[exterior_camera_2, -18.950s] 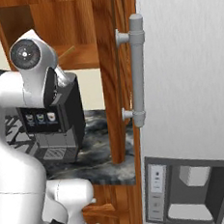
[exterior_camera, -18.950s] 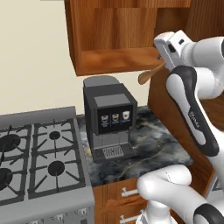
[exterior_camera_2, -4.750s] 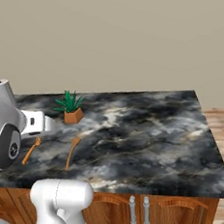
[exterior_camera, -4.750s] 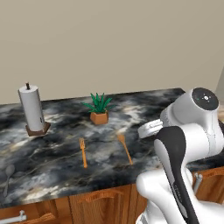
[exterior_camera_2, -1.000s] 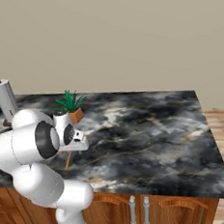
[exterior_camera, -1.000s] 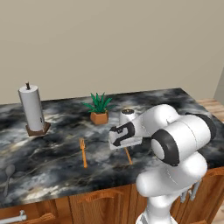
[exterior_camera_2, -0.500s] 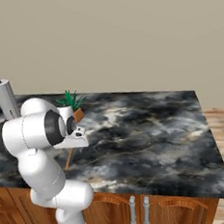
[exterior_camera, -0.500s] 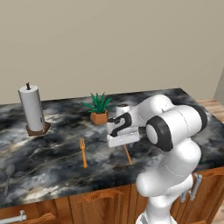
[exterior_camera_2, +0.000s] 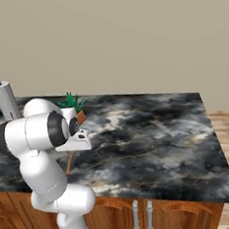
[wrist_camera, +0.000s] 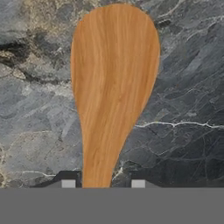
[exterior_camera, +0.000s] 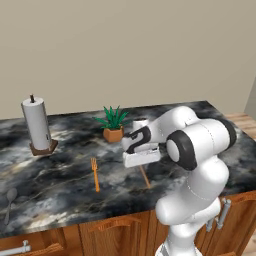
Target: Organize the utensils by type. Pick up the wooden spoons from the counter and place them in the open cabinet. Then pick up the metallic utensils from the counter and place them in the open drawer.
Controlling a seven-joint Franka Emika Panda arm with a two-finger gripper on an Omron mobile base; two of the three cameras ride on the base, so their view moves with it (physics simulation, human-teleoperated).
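On the counter (exterior_camera: 60, 195) lies an oval-bowled wooden spoon (wrist_camera: 113, 83); its handle (exterior_camera: 145, 178) sticks out toward the front edge from under my hand. My gripper (wrist_camera: 103, 183) points straight down over it. The two fingertips (wrist_camera: 68, 183) stand on either side of the spoon's neck, the left one close to the wood, the right one a small gap away. From the right base view the gripper (exterior_camera_2: 73, 148) hovers over the spoon handle (exterior_camera_2: 69, 165). A wooden fork-tined utensil (exterior_camera: 94, 174) lies left of it. A grey metal spoon (exterior_camera: 10, 198) rests at the far left. No open cabinet or drawer is in view.
A paper-towel roll (exterior_camera: 37, 125) stands at the back left, and a small potted plant (exterior_camera: 114, 125) sits just behind my hand. Beyond the counter's right edge (exterior_camera_2: 213, 141) there is wooden floor. Reddish-brown doors with silver handles (exterior_camera_2: 141, 215) front the counter below.
The jaws have drawn in from wide open to a narrow stance around the wooden spoon's neck. The hand has settled slightly lower over the spoon. The utensils lie as before.
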